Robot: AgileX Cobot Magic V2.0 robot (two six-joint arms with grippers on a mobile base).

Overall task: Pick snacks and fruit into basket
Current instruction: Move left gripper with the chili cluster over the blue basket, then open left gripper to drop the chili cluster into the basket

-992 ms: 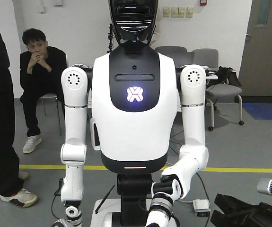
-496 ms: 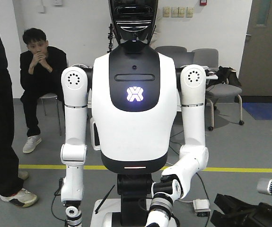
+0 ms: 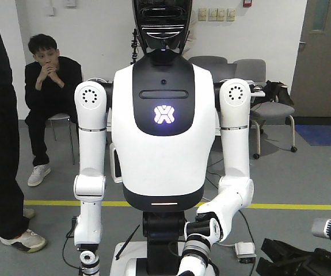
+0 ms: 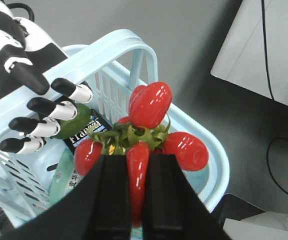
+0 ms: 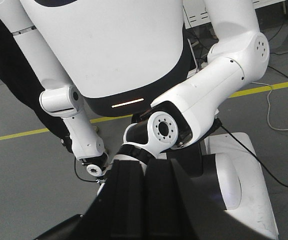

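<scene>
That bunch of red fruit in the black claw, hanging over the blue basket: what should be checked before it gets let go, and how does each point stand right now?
1. Grip: the left gripper is shut on one oval of the red fruit cluster: ok.
2. Position: the cluster sits over the basket opening, near its rim: ok.
3. Landing room: a green fruit and a dark carton already lie inside, with space beside them: ok.
4. Obstruction: a humanoid robot's hand reaches into the basket close by: not ok.
5. Right gripper: holds nothing, jaws closed: ok.
6. Basket steadiness: its support is out of view: cannot tell.
</scene>
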